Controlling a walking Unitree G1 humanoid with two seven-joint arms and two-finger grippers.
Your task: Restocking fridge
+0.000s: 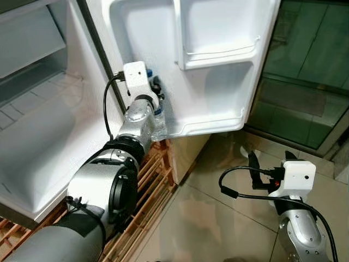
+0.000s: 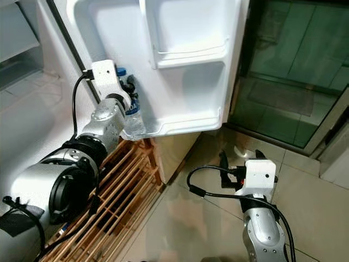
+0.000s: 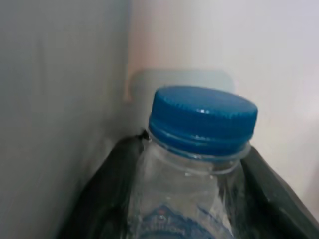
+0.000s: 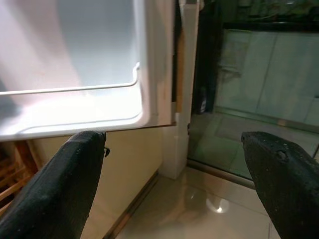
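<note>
Black fingers (image 3: 99, 199) of my left gripper (image 2: 131, 87) close around a water bottle (image 3: 189, 199), one on each side of its shoulder, just under the neck. It is a clear plastic bottle with a ridged blue screw cap (image 3: 202, 117) and a raised collar ring beneath the cap; blue print of a label starts lower down on the body, but I cannot read it. The bottle is held upright at the inner end of the lowest shelf of the open fridge door (image 1: 218, 71), close to the hinge side, with its base still outside the white door bin (image 2: 180, 124). My left arm reaches up from below to that corner, its white wrist block pressed near the door's edge.

Above the door bin sits a second, smaller door shelf (image 1: 221, 54). To the left the fridge's pale interior (image 1: 32, 125) opens out, and below it a slatted wooden rack (image 2: 117, 191) stands on the tiled floor (image 1: 218, 218).

My right gripper (image 2: 238, 162) hangs low over the tiles, well apart from the fridge, its two fingers (image 4: 60, 184) spread wide and holding nothing. Dark glass doors (image 1: 305, 71) stand behind it.
</note>
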